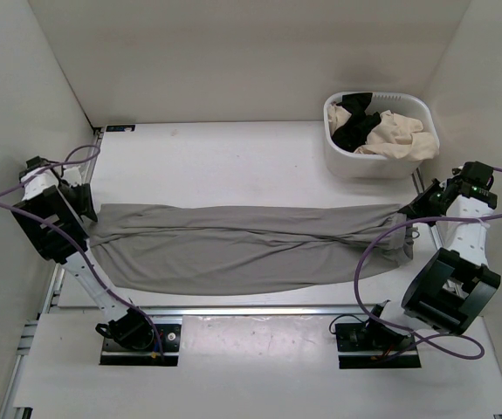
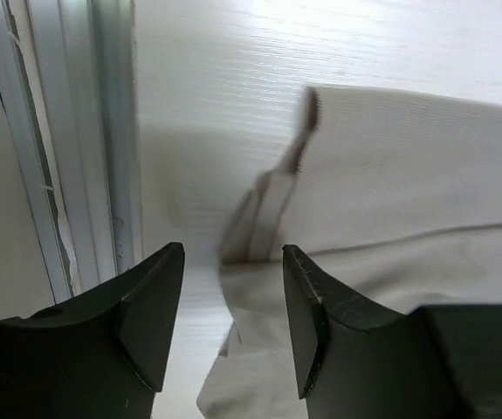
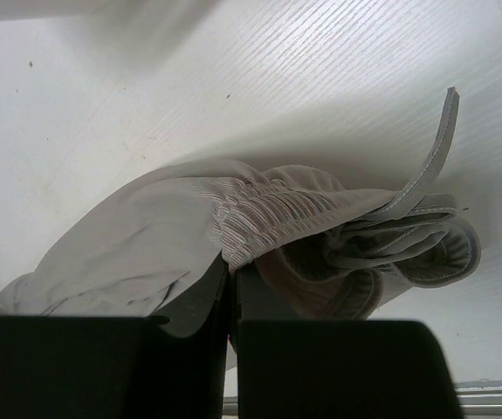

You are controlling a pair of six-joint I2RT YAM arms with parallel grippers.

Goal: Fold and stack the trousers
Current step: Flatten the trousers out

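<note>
The grey trousers lie stretched across the table, legs to the left, waistband to the right. My left gripper is open at the leg ends; in the left wrist view the hem edge lies between the spread fingers, not pinched. My right gripper is shut on the trousers' ribbed waistband; in the right wrist view the fingers are closed together on the fabric, with the drawstring sticking out to the right.
A white basket with a black garment and a beige garment stands at the back right. A metal rail runs along the table's left edge. The walls close in on both sides.
</note>
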